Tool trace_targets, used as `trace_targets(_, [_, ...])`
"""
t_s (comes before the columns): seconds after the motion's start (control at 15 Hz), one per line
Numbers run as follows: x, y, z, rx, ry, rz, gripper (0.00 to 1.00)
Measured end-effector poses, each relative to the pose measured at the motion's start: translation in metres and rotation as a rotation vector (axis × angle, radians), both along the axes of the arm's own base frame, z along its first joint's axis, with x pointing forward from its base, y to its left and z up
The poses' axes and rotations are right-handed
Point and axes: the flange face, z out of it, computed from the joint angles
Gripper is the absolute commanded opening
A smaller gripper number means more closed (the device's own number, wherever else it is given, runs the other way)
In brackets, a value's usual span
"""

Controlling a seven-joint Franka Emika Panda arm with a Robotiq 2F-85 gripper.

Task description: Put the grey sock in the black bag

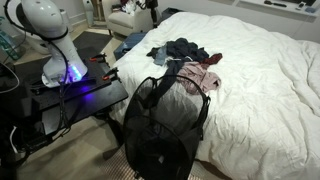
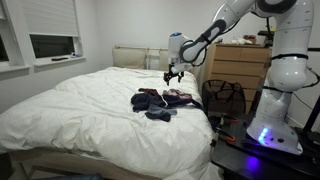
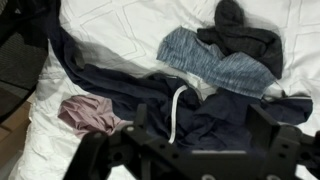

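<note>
White rumpled bedding (image 3: 120,30) lies beneath the gripper (image 3: 190,150), its jaws spread wide and empty above the clothes heap (image 3: 150,100). Beyond, the likely grey sock (image 3: 205,55), a soft heathered knit, overlaps dark limp garments, so a pinch could drag those along. Farthest, beside the bed, the black bag (image 1: 160,125) of floppy mesh may buckle.

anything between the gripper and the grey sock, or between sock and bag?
Nothing between the open gripper and the clothes heap. A darker garment overlaps one edge of the grey sock. The black bag stands at the edge of the bed beside the heap; path looks clear.
</note>
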Motion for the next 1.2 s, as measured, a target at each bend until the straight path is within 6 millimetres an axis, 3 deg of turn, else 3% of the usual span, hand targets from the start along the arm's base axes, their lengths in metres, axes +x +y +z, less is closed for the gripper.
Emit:
trace_targets(0.47, [0.005,-0.015,-0.060,0.020,0.097,0.209,1.00])
trace_targets(1.2, [0.015,-0.012,-0.132,0.083,-0.045,0.210,1.00])
